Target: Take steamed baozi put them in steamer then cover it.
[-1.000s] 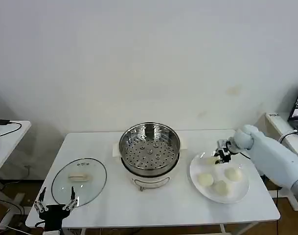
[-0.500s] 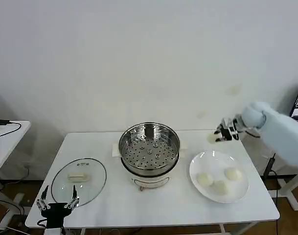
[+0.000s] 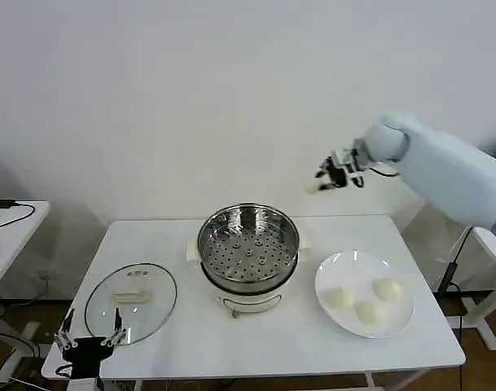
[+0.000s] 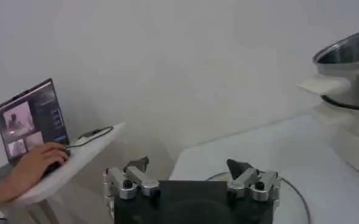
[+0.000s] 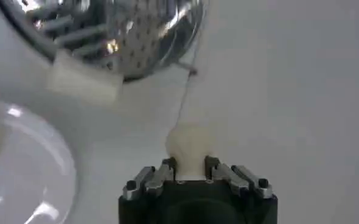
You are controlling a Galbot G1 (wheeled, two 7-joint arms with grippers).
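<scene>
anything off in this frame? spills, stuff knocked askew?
Nothing stands out. The steamer sits upright and uncovered, its glass lid flat on the table. Three baozi rest on the plate. The right gripper holds a fourth bun in the air. The left gripper waits open by the lid.

no readable text, labels, brands or numbers on anything in view
</scene>
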